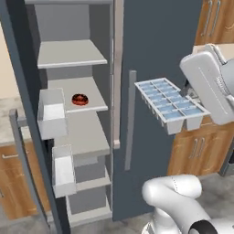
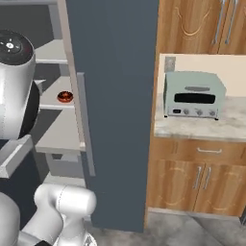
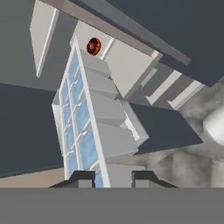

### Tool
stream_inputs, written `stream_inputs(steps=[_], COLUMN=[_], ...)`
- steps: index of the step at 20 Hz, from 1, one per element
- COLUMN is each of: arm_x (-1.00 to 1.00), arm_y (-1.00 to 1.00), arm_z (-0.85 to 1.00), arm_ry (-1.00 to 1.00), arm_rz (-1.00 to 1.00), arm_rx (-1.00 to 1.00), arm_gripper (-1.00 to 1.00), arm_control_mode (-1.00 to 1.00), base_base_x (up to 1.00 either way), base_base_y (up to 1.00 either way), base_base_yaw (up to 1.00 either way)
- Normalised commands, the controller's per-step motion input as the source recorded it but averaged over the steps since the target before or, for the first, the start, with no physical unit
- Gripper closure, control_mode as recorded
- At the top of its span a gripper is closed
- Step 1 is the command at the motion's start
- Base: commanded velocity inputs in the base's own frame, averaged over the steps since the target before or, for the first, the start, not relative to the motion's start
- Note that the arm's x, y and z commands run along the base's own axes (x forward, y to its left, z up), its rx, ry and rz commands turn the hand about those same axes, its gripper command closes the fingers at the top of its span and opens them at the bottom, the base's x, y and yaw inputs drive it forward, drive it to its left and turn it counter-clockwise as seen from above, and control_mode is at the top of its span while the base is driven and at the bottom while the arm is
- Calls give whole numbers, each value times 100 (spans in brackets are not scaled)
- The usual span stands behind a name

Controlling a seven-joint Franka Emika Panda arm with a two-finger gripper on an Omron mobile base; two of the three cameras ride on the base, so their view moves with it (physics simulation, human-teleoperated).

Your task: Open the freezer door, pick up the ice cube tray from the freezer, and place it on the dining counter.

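Here the pincer [image 3: 113,177] grips the ice cube tray [image 1: 170,104], its fingertips half cut off.

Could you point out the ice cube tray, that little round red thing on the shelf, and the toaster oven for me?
ice cube tray [image 1: 168,103]: left base view, on its gridded top.
round red item [image 1: 80,99]: left base view, on its middle.
toaster oven [image 2: 194,94]: right base view, on its front face.
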Motion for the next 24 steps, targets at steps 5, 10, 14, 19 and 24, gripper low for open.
stream_inputs(steps=[5,10,14,19,24], arm_x=[0,0,0,0,0], arm_y=[0,0,0,0,0], arm_z=[0,0,0,0,0], arm_ry=[0,0,0,0,0], arm_rz=[0,0,0,0,0], arm_rx=[0,0,0,0,0], arm_gripper=[100,100,100,100,100], arm_control_mode=[100,100,100,100,100], base_base_x=[-47,-41,-29,-10,-11], base_base_y=[-65,-60,-60,-41,-31], base_base_yaw=[-39,-53,-57,-60,-57])
